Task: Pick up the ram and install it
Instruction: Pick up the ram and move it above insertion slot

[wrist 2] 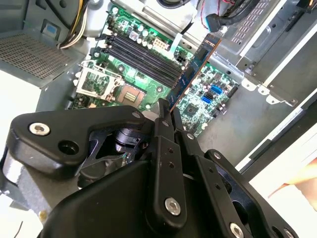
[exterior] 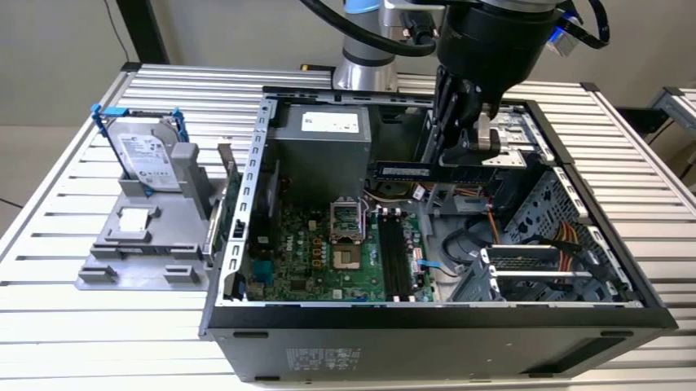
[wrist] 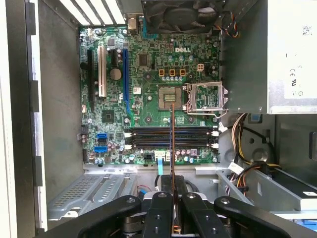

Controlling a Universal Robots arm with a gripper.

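Note:
The ram (exterior: 419,171) is a thin, dark board with a pale label, held level above the open computer case. My gripper (exterior: 470,159) is shut on the middle of it. In the second wrist view the ram (wrist 2: 195,67) slants out from my gripper (wrist 2: 166,113) over the green motherboard (wrist 2: 213,84). In the first wrist view the ram (wrist: 172,144) appears edge-on as a thin line rising from my gripper (wrist: 173,187). It crosses over the black memory slots (wrist: 148,139), which lie lower on the board. In the exterior view these slots (exterior: 394,261) sit below and toward the front.
The case wall (exterior: 435,326) surrounds the motherboard (exterior: 315,261), a grey power supply (exterior: 321,151), the processor socket (exterior: 345,221) and a drive cage (exterior: 544,252) with cables. A silver hard drive (exterior: 147,159) with blue handles stands on a grey holder (exterior: 142,244) at the exterior view's left.

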